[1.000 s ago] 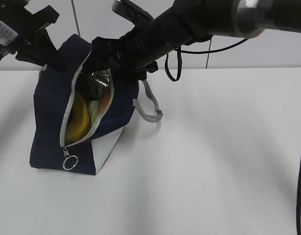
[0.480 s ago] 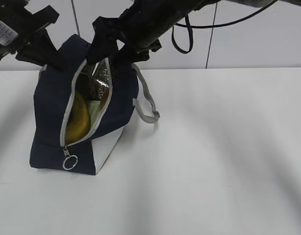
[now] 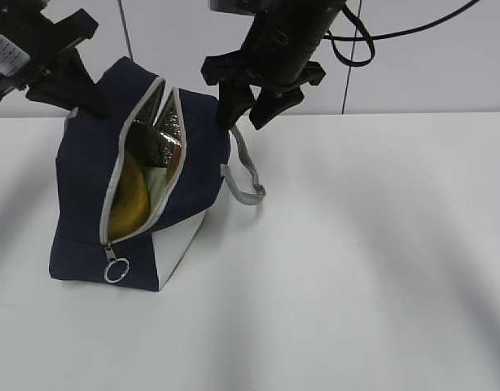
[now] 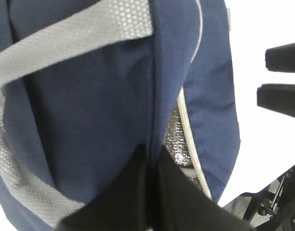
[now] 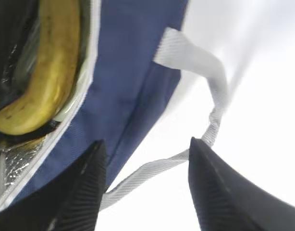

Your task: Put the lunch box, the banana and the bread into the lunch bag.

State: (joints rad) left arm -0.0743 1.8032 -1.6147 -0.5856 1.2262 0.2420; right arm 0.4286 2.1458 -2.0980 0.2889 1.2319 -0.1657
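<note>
Standing at the exterior frame's left on the white worktop (image 3: pixel 356 269), the lunch bag (image 3: pixel 87 187) gapes, banana (image 3: pixel 129 199) inside. Left wrist view: the left gripper (image 4: pixel 152 166) pinches the bag's edge. Right wrist view: the right gripper (image 5: pixel 145 185) hangs spread, empty, over a grey strap (image 5: pixel 210 103).

navy lunch bag (image 3: pixel 87 195) w/ white side panel stands on table, zipper open wide, ring pull at bottom end. banana (image 3: pixel 129 199), yellow w/ brown specks, lies inside along the opening. pale green lunch box (image 3: pixel 158 181) edge shows beside it. bread can't be seen.
</note>
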